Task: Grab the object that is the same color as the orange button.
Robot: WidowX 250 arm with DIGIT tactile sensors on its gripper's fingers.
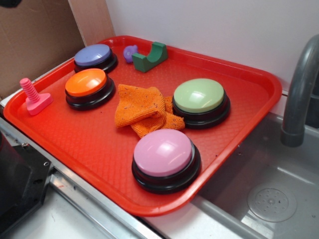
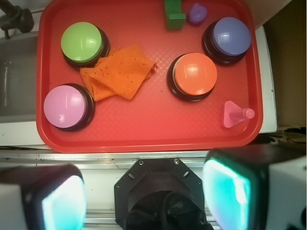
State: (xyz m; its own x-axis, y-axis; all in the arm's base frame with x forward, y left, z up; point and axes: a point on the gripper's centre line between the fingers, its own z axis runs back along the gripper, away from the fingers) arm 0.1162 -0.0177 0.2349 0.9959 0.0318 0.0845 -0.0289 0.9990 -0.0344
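The orange cloth lies crumpled and folded over itself near the middle of the red tray, flat on the tray floor with nothing holding it. Its knit is flecked with dark specks. It sits between the orange button and the green button; one edge reaches the green button's black base (touching or just short of it, hard to say), and a lower corner comes near the pink button. A bare strip of tray separates the cloth from the orange button.

Beyond the orange button stands the purple button, toward the back corner. Close to it are a small purple piece and a green block with a curved notch. A pink bolt-like toy stands upright at the tray's edge beside the orange button.

The gripper hangs well above and off the tray's near edge, its two fingers spread wide apart and empty. A grey faucet and a sink basin lie beside the tray.
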